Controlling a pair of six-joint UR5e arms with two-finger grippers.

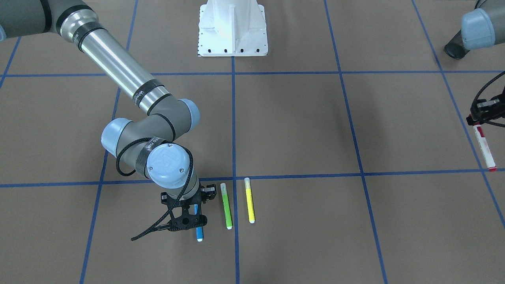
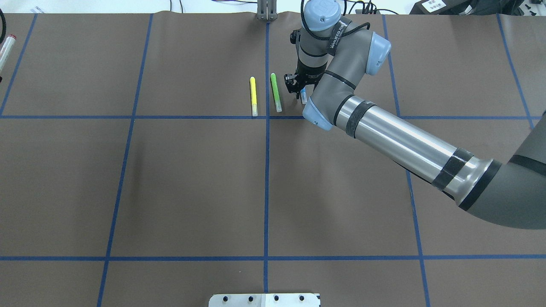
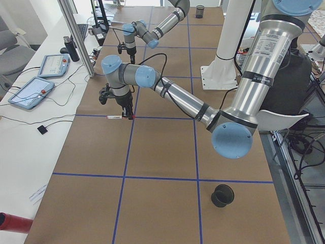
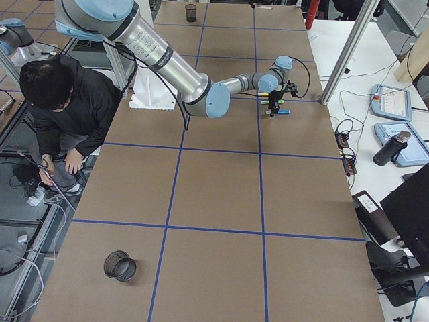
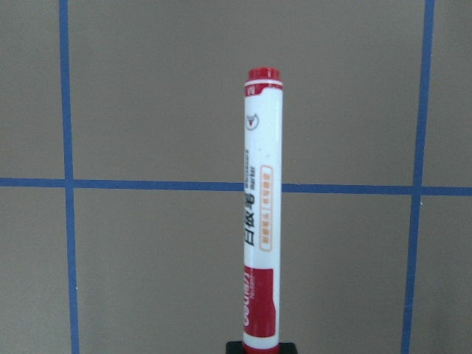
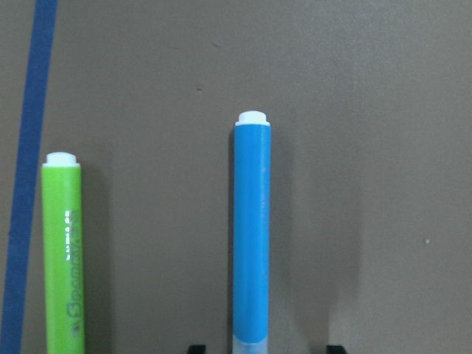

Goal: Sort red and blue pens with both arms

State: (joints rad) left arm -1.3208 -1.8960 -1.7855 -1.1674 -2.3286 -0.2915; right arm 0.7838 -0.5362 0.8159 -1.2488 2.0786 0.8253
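Note:
The red pen [image 1: 484, 148], white-barrelled with a red cap, sticks out of my left gripper [image 1: 477, 120] near the table's left end. In the left wrist view the fingertips [image 5: 234, 347] press against the red pen's [image 5: 262, 221] cap end, so the gripper is shut on it. The blue pen [image 1: 199, 234] lies flat at the far side of the table, just right of the green marker. My right gripper [image 1: 193, 223] stands over it, open. In the right wrist view its fingertips [image 6: 196, 348] straddle the blue pen [image 6: 251, 236] with a gap on both sides.
A green marker [image 2: 276, 92] and a yellow marker [image 2: 253, 96] lie side by side left of the blue pen. Black mesh cups stand at each table end [image 3: 222, 195] [image 4: 120, 265]. The white pedestal [image 1: 232, 27] is at the robot's side. A person [image 4: 64, 107] crouches there.

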